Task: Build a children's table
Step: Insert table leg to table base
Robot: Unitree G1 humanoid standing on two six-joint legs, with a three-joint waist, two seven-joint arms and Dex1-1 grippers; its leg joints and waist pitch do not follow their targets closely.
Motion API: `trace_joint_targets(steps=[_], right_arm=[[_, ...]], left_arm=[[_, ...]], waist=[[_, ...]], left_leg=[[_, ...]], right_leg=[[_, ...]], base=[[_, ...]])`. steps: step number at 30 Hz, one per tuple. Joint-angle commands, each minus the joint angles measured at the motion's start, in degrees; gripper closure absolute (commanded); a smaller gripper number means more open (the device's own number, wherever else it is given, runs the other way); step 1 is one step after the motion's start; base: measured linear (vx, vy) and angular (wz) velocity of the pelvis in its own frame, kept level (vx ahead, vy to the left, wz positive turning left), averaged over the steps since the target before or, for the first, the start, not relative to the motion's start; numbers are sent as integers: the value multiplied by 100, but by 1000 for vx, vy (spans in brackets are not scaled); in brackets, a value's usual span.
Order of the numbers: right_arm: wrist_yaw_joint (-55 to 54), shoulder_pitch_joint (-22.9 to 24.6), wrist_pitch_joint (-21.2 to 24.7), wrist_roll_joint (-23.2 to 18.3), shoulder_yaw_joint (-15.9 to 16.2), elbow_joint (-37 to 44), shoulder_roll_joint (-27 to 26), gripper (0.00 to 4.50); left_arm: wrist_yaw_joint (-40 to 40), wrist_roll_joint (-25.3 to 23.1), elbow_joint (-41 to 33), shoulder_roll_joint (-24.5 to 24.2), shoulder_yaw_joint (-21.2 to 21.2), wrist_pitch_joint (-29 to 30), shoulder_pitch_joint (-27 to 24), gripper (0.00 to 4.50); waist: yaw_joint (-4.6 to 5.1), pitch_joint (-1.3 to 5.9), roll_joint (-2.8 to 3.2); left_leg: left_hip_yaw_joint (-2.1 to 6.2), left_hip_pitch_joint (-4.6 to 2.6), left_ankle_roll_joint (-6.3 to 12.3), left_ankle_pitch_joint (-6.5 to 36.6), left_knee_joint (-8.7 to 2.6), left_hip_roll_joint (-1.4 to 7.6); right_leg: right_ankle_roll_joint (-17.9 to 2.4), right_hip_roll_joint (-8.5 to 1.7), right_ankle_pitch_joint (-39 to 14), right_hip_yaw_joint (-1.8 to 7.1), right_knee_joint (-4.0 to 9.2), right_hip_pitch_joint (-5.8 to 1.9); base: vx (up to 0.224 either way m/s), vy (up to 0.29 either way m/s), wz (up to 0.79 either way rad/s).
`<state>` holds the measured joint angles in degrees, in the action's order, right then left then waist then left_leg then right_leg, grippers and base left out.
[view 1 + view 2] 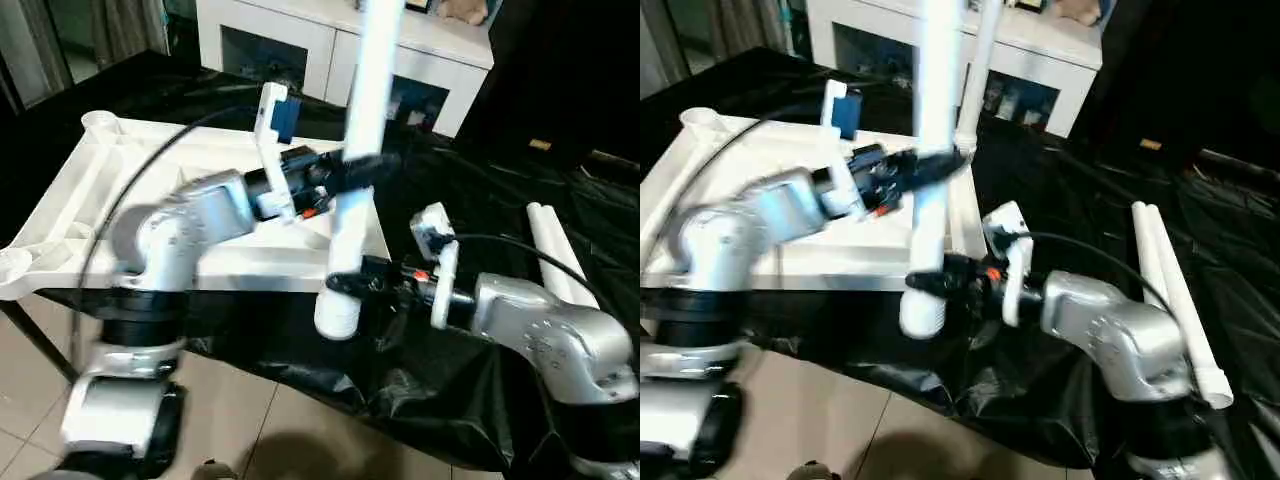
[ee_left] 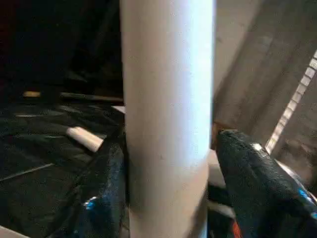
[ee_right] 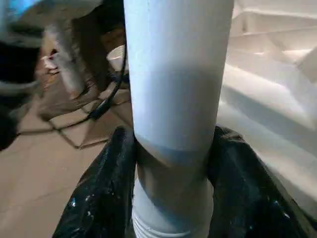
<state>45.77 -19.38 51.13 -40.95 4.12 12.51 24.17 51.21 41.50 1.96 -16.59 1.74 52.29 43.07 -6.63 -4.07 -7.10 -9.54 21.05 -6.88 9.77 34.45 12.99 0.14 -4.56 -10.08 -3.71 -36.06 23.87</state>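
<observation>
Smooth white plastic leg (image 1: 365, 120)

White cabinet (image 1: 300, 40), black sheet (image 1: 480, 200)

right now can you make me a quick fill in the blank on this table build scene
1. Both grippers are on one white ____, held upright.
2. The right gripper holds the leg near its ____ end.
3. The tabletop lies with its ribbed underside facing ____.
4. ____ spare legs lie on the black sheet.

Missing words: leg; lower; up; two
</observation>
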Motion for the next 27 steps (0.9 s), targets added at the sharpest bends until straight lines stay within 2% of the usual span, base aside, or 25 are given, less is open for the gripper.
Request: trace_joint_targets(steps=[1, 3, 4, 6, 7, 13, 18, 26, 27], right_arm=[[264, 87, -60, -121, -301, 150, 234, 267], [407, 137, -29, -179, -294, 232, 344, 267], [474, 158, -16, -203, -289, 266, 396, 267], [554, 195, 21, -246, -286, 324, 499, 268], [557, 198, 24, -246, -286, 328, 513, 268], [663, 208, 12, -176, -159, 331, 663, 268], [713, 198, -13, -120, -86, 310, 723, 268], [616, 126, -236, 24, -125, 233, 650, 268], [549, 94, -268, 42, -165, 189, 596, 212]], left_arm=[[594, 202, -293, -111, -266, -29, -61, 157], [738, 157, -348, -203, -370, -80, -101, 157], [809, 134, -372, -249, -420, -104, -117, 157], [979, 87, -393, -375, -582, -110, -145, 157], [983, 83, -374, -375, -592, -112, -140, 174], [992, 18, -136, -278, -552, -209, -56, 224], [884, -21, -31, -235, -572, -289, -21, 261], [573, -25, 138, -34, -364, -367, 30, 267], [486, -31, 168, 9, -324, -396, 46, 267]], waist=[[-19, 432, 61], [-33, 423, 88], [-35, 425, 72], [-30, 417, 82], [-25, 420, 76], [-24, 428, 57], [-26, 443, 53], [-23, 441, 44], [-23, 441, 47]], left_leg=[[-64, -20, -207, 937, -403, -21], [-59, -36, -213, 1035, -410, -10], [-59, -40, -213, 1064, -409, -2], [-52, -29, -223, 1088, -419, -5], [-56, -35, -237, 1125, -412, -7], [-53, -17, -236, 1052, -401, -11], [-55, -17, -222, 940, -392, -10], [-57, -19, -215, 997, -386, -6], [-56, -19, -210, 1010, -384, -11]], right_leg=[[-603, -255, -1400, 206, 422, -344], [-599, -264, -1538, 208, 435, -330], [-596, -270, -1585, 207, 444, -331], [-580, -265, -1652, 205, 445, -330], [-571, -268, -1746, 203, 455, -324], [-564, -264, -1766, 198, 456, -330], [-652, -257, -1514, 198, 425, -337], [-644, -269, -1629, 197, 439, -337], [-631, -267, -1672, 194, 445, -339]], base=[[0, 0, 0], [0, 0, 0], [0, 0, 0], [0, 0, 0], [0, 0, 0], [0, 0, 0], [0, 0, 0], [0, 0, 0], [0, 0, 0]])
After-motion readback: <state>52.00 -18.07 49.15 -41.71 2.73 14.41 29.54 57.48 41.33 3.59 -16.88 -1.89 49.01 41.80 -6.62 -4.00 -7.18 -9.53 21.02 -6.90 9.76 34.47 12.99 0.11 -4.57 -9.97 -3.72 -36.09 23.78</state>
